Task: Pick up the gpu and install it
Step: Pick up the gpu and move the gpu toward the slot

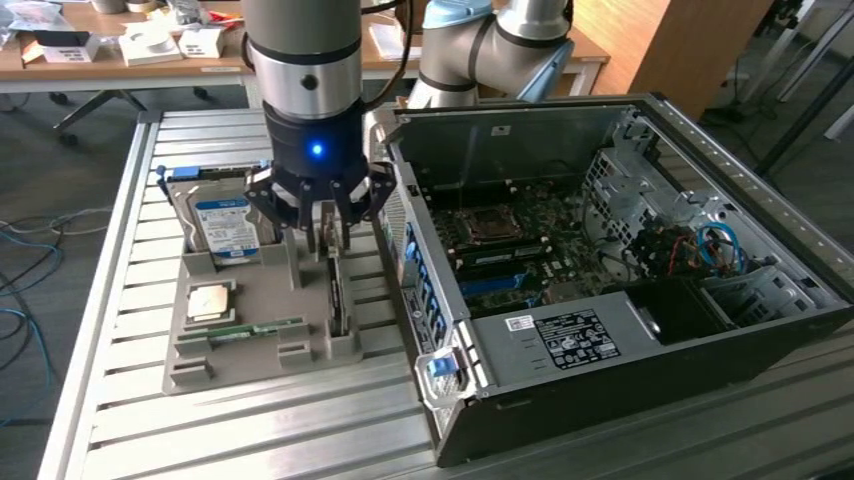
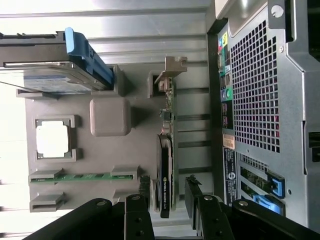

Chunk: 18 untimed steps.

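Fingers (image 2: pixel 194 192) spread wide, empty, straddling above thin dark rectangular gpu card (image 2: pixel 165 172) with silvery end bracket (image 2: pixel 172 67) | card stands on edge in grey moulded tray (image 2: pixel 100 150) on slatted metal desk (image 1: pixel 267 430), beside open black computer case (image 2: pixel 255 90) | step, judged: pre-grasp | next calls for square descent, firm closure

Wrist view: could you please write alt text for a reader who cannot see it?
The open pincer straddles the gpu, standing on edge in a grey tray beside the computer case. A hard drive, processor and memory stick occupy other slots.
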Motion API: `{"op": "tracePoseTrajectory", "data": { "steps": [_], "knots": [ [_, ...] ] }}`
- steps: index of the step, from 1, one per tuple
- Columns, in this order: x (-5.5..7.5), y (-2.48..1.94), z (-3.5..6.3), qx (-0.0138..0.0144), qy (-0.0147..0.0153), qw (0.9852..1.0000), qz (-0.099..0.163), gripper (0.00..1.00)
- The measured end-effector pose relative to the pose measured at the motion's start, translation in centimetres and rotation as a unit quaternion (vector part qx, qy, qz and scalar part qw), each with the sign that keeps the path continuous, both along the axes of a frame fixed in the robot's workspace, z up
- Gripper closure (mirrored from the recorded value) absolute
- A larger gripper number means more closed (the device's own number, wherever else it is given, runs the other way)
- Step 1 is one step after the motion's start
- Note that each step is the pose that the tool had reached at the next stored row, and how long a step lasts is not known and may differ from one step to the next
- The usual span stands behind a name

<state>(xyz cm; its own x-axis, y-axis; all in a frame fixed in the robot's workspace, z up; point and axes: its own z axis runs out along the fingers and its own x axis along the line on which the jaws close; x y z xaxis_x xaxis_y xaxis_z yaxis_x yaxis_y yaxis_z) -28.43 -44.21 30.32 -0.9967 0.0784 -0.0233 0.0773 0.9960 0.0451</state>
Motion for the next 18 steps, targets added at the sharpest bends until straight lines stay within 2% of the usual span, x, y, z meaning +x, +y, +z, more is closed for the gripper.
{"op": "tracePoseTrajectory", "data": {
  "steps": [12,18],
  "knots": [
    [0.0,0.0,-1.86,0.0,0.0,1.0,0.0,0.58],
    [0.1,0.0,-1.97,0.0001,0.0,1.0,0.0,0.58]
  ]
}}
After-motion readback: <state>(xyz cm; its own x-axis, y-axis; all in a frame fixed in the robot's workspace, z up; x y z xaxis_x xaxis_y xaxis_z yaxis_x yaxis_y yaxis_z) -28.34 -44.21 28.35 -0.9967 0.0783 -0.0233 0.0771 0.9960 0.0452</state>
